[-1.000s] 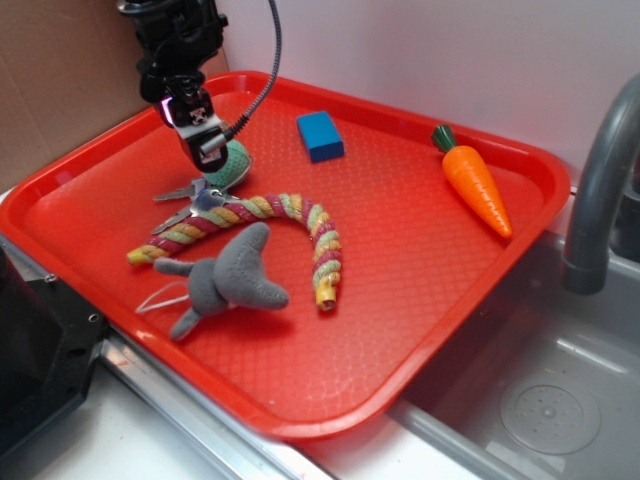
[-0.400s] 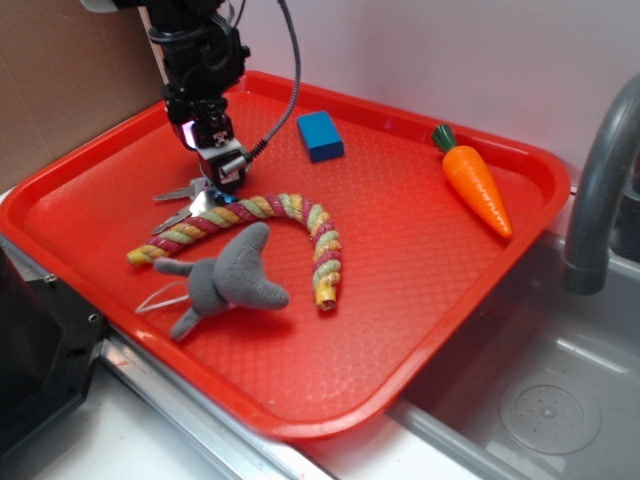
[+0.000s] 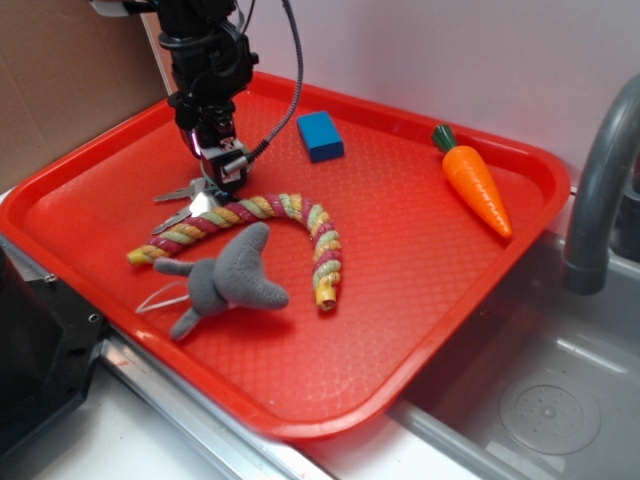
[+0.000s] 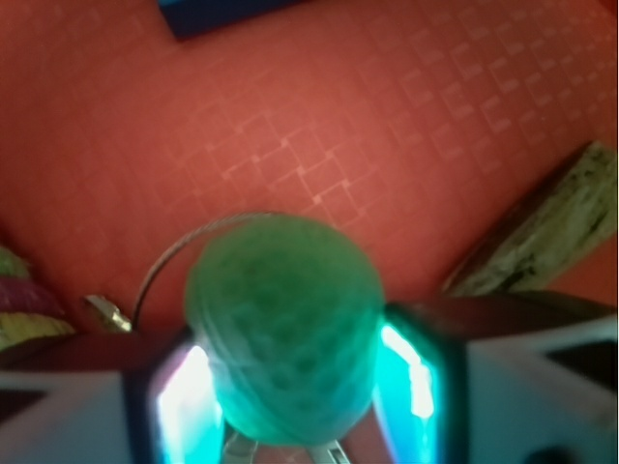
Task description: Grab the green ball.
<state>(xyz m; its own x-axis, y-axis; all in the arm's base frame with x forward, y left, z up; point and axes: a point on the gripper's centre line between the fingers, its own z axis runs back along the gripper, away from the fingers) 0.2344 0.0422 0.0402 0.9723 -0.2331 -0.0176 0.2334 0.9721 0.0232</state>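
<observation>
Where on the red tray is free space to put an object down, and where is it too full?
Bare patches on the red tray: the right middle between the rope toy and the carrot, and the near corner below the grey plush. Crowded: the left, where the gripper, keys, rope toy and plush cluster.

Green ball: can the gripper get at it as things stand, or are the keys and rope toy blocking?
Probably yes. In the wrist view the green ball already sits between the gripper fingers, a pad close on each side. The key ring lies behind the ball and the rope toy is off to the side, neither between the pads.
</observation>
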